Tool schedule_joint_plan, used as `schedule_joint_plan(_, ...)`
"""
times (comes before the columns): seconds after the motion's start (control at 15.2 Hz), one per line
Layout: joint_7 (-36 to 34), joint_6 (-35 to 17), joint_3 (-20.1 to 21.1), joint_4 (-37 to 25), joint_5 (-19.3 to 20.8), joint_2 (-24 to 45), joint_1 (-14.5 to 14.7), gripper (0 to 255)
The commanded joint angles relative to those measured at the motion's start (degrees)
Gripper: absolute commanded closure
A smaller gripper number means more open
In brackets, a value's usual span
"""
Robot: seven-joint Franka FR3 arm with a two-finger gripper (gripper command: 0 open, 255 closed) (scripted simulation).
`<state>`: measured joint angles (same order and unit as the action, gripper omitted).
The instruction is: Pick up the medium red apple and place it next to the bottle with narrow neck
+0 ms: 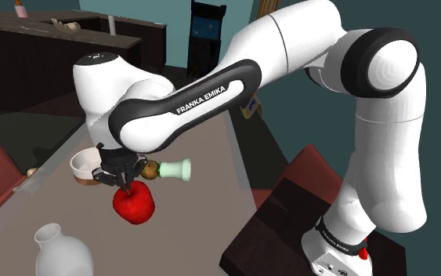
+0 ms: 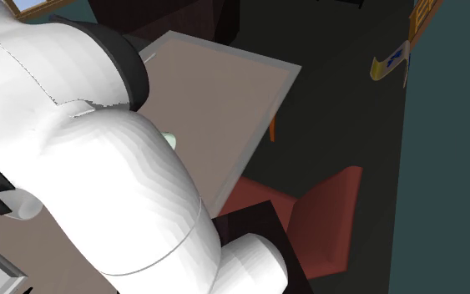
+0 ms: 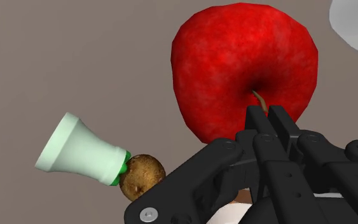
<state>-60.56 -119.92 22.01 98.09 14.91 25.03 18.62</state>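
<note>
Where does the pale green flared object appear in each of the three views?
Shoulder view: the pale green flared object lies on the table, just above the red apple in the picture, left of the middle.
Second exterior view: a small pale green bit peeks out at the white arm's edge; probably it.
Wrist view: beside the apple, joined to a brown round piece.
Shared landmark: the table top.

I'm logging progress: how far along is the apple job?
Done: the gripper is shut on the stem of the red apple. In hand: the pickup; whether it is off the table is unclear. Left: carrying it to the white narrow-necked bottle, which stands apart from it.
</note>
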Motion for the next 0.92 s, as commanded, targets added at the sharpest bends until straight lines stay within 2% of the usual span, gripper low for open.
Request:
schedule_joint_plan(0.0, -0.3, -1.4, -0.1, 0.9, 0.3, 0.5, 0.1, 255)
schedule_joint_plan(0.86, -2.5, -8.8, -1.7, 3.3, 3.2, 5.9, 1.0, 255)
